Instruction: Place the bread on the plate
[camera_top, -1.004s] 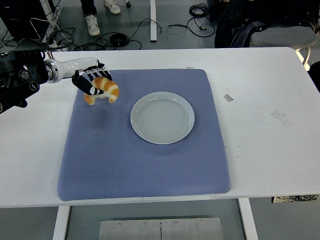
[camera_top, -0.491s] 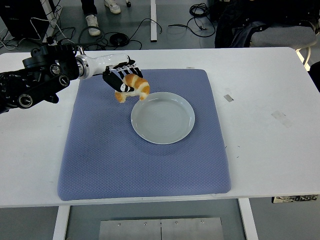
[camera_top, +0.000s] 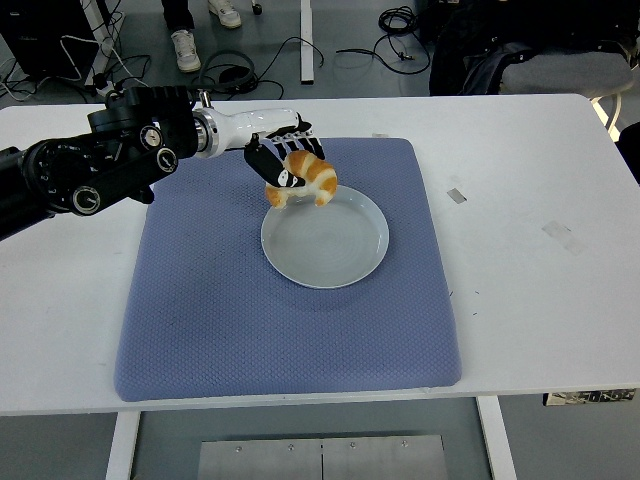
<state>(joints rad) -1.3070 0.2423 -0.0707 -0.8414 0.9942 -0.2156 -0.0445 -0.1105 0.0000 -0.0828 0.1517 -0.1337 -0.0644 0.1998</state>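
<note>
Step in hand: the carrying step is judged to be under way; the bread (camera_top: 308, 178) is held in the air by the left hand (camera_top: 285, 162) and is not yet set down.

Hand state: the fingers (camera_top: 283, 180) are curled around the bread from above and behind, so it is gripped, not only touched. The golden end sticks out beyond the fingers, away from the wrist.

Bread place: inside the hand's grasp, over the far-left rim of the plate (camera_top: 325, 236). No contact with the plate is seen; a gap is judged from the raised hand.

Plate place: below and ahead of the hand, lying on the mat (camera_top: 200, 320). Its middle is bare.

Progress: most of the way is judged to be covered; only the last bit toward the plate's middle is left.

Next move: the hand is to be brought a little further forward over the middle, then lowered, and the fingers opened only when the bread rests on the plate.

Right arm: not seen.
</note>
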